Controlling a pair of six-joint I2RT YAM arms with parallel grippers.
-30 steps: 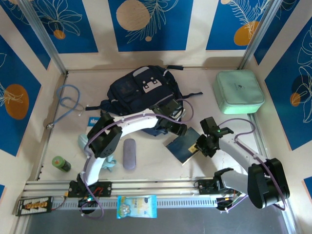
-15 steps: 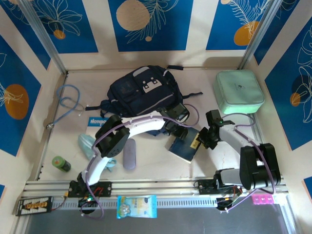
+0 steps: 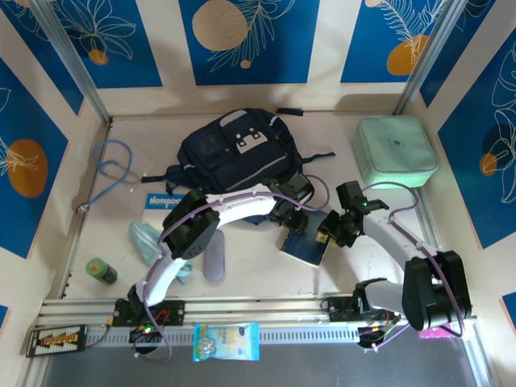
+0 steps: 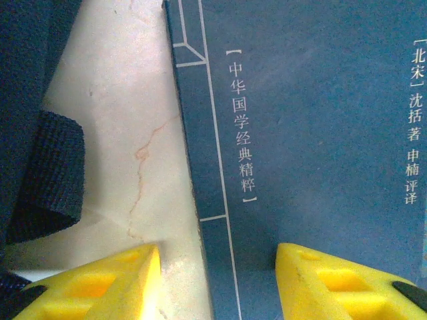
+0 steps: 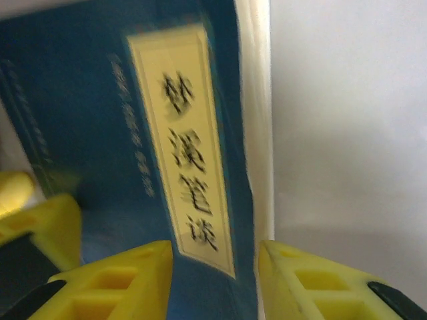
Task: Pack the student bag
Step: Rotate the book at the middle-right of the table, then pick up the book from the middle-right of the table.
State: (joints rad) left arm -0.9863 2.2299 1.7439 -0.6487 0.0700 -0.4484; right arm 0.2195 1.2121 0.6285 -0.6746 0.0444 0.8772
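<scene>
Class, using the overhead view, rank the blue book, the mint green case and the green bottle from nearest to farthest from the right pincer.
1. Blue book, at the right pincer tips, centre.
2. Mint green case, far right.
3. Green bottle, near left.

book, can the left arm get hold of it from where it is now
Probably yes: the left fingers stand open over the book, straddling its edge, one above bare table, one above the cover, nothing between. The right fingers straddle its page edge.
</scene>
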